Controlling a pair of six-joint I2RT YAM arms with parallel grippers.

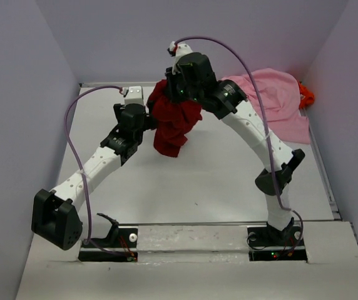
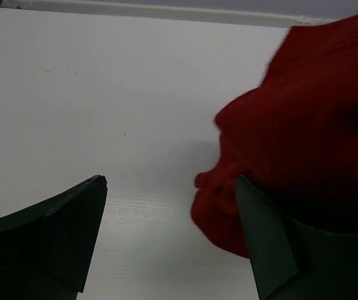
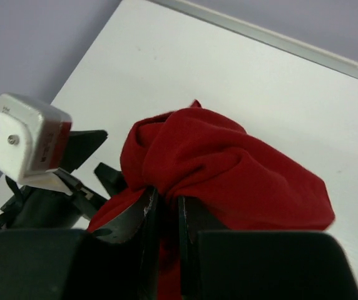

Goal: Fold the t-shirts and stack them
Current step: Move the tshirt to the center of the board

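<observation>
Left gripper (image 2: pixel 171 187): released, jaws spread wide over bare table (image 1: pixel 216 181); red cloth lies against the outer side of one finger, with nothing pinched between them.
Dark red t-shirt (image 1: pixel 174 125): hangs in a crumpled bunch between the two wrists, toward the far middle of the table; whether its lowest fold touches the surface I cannot tell.
Right gripper (image 3: pixel 164 209): clenched on a gathered fold near the top of the red shirt, carrying it.
Light pink t-shirt (image 1: pixel 279 100): lies spread and rumpled at the far right.
Bright orange t-shirt (image 1: pixel 306 95): only a scrap shows beyond the pink one, against the right wall.
Handling: likely light, limp and not fragile; it sags from one pinch and keeps no shape.
Where to hold: probably a free edge or corner low on the bunch, taken by the open left jaws, so two holds can draw it flat.
</observation>
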